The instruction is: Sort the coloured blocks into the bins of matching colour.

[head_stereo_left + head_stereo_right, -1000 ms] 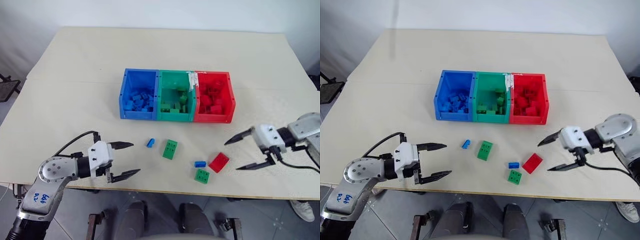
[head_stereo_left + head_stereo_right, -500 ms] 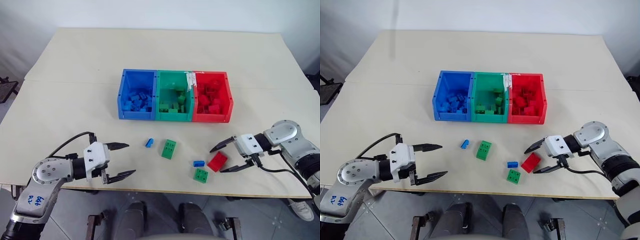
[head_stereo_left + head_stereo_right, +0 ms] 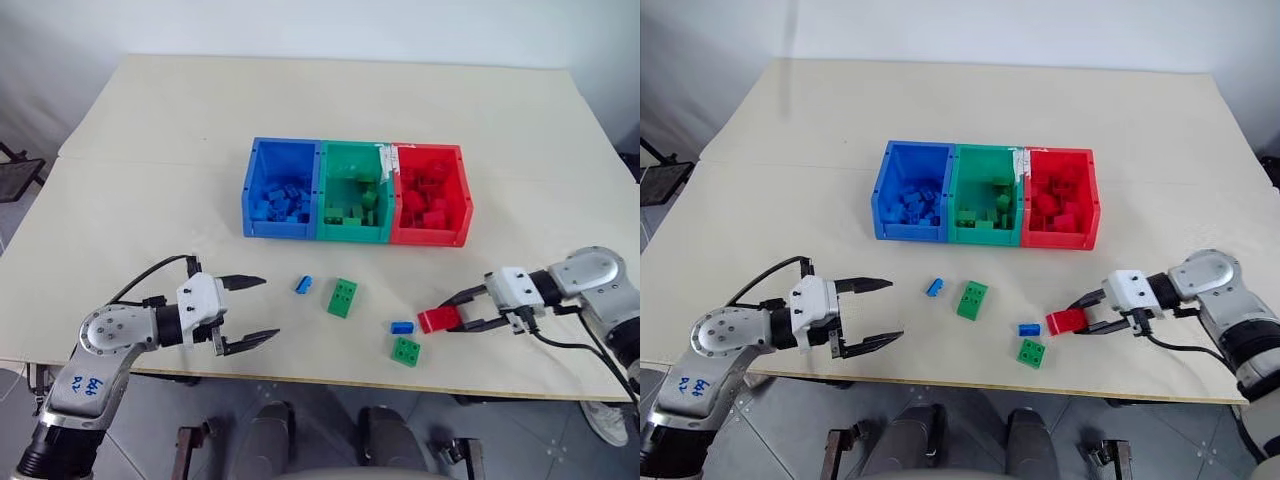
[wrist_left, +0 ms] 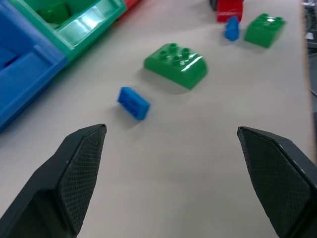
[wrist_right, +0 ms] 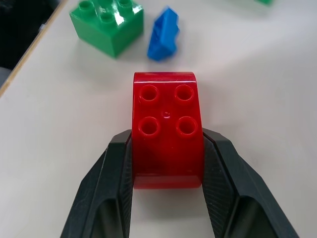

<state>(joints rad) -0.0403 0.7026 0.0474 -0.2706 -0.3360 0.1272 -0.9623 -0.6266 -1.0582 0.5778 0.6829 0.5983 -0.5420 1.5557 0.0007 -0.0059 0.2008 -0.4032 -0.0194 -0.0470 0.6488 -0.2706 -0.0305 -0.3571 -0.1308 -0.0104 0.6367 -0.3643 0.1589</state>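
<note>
My right gripper [image 3: 448, 316] is shut on a red block [image 5: 167, 129] near the table's front right, with a finger pressed against each side. Just left of it lie a small blue block [image 3: 401, 327] and a green block [image 3: 405, 350]. Further left, a second green block [image 3: 341, 297] and another small blue block [image 3: 302, 284] lie on the table. My left gripper [image 3: 268, 307] is open and empty at the front left, pointing toward that blue block [image 4: 133, 102]. The blue bin [image 3: 275, 228], green bin [image 3: 350, 233] and red bin [image 3: 430, 237] stand joined in a row mid-table, each holding several blocks of its own colour.
The cream table [image 3: 150, 150] has its front edge close below both grippers. A black cable [image 3: 150, 280] loops over my left wrist, and another [image 3: 570, 345] trails from my right wrist.
My right gripper has moved left onto the red block and closed on its sides. The left gripper has stayed open in place.
</note>
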